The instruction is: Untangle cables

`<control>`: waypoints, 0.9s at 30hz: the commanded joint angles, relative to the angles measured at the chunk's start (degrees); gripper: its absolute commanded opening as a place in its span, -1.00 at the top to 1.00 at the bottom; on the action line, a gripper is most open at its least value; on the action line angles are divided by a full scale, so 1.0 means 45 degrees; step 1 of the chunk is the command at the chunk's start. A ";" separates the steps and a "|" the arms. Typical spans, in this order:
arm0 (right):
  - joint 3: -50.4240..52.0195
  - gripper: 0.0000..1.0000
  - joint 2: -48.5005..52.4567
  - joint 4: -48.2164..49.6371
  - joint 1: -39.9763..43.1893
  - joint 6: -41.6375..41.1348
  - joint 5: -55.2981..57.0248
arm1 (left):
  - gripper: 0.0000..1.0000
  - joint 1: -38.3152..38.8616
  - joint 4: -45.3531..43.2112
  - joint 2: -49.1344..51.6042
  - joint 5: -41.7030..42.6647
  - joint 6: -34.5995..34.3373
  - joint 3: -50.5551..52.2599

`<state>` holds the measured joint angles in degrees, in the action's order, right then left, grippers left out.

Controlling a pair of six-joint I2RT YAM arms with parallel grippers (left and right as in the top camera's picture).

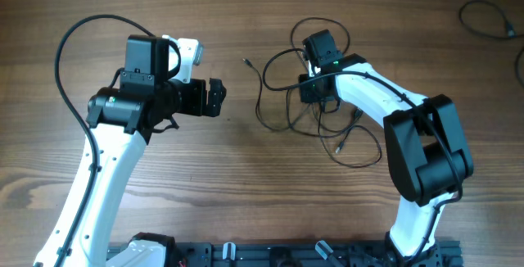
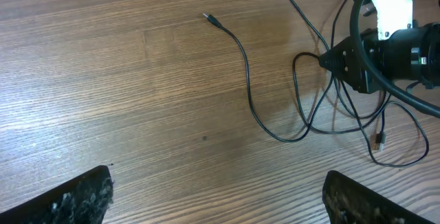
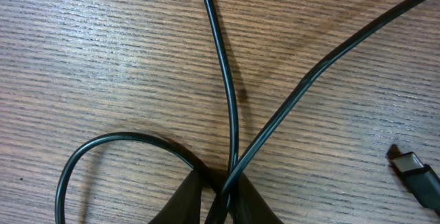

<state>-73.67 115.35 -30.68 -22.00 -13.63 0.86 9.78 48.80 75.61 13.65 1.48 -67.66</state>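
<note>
Two tools work this wooden counter (image 1: 246, 185), and each camera tells you something the others leave out.

From overhead, you see the cables (image 1: 327, 128) spread as loose thin black loops right of centre, with one strand running out to the left and ending in a small plug (image 1: 246, 60). The right tool (image 1: 318, 95) sits down in the middle of those loops, but from above you cannot make out how its fingers stand. The left tool (image 1: 223, 97) hangs well apart from the loops, pointing towards them, with the small plug near its tip. Only this view shows you a separate cord (image 1: 491, 21) lying at the far right corner.

The left wrist camera gives you the left tool's state: its two fingers (image 2: 75, 200) sit at the bottom corners of the picture, spread wide and released, with bare wood between them. You also get a side look at the right tool among the strands, and at a second plug (image 2: 378, 140) lying below it.

The right wrist camera is your close-up. The right tool's fingers sit slightly apart at the bottom edge, astride the spot where two strands cross. A loop curls off to the left, and a flat plug lies on the wood at the right edge.
</note>
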 commanded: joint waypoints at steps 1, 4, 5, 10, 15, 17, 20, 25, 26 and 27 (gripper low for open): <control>-0.0277 0.69 0.0389 -0.0044 -0.0073 -0.0107 -0.0204 | -1.00 0.0024 -0.0024 -0.0136 0.0257 0.0296 -0.0015; -0.0301 0.77 0.0389 -0.0024 -0.0073 -0.0102 -0.0199 | -1.00 0.0024 -0.0019 -0.0136 0.0257 0.0296 -0.0015; -0.0301 0.77 0.0350 0.0005 -0.0073 -0.0102 -0.0204 | -1.00 0.0024 -0.0024 -0.0136 0.0257 0.0296 -0.0015; -0.0442 0.74 -0.0112 0.0092 -0.0073 0.0005 -0.0194 | -1.00 0.0024 -0.0024 -0.0136 0.0257 0.0291 -0.0015; -0.0476 0.76 -0.0141 0.0073 -0.0073 0.0005 -0.0199 | -1.00 0.0024 -0.0019 -0.0136 0.0257 0.0291 -0.0015; -0.0476 0.78 -0.0185 0.0044 -0.0073 0.0005 -0.0189 | -1.00 0.0024 -0.0019 -0.0136 0.0257 0.0291 -0.0015; -0.0476 0.92 -0.0291 -0.0058 -0.0073 -0.0010 -0.0199 | -1.00 0.0024 -0.0015 -0.0136 0.0311 0.0291 -0.0010; -0.0476 0.91 -0.2118 -0.0602 -0.0063 0.0024 -0.0151 | -1.00 0.0024 -0.0015 -0.0136 0.0437 0.0291 -0.0010; -0.0476 0.92 -0.2516 -0.0811 -0.0063 0.0019 -0.0151 | -1.00 0.0024 -0.0015 -0.0136 0.0442 0.0291 -0.0010; -0.0476 0.91 -0.2934 -0.1049 -0.0063 0.0019 -0.0155 | -1.00 0.0024 -0.0019 -0.0136 0.0442 0.0291 -0.0010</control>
<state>-74.41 107.59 -33.87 -22.00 -13.61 0.43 9.78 48.86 75.64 14.55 1.48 -67.66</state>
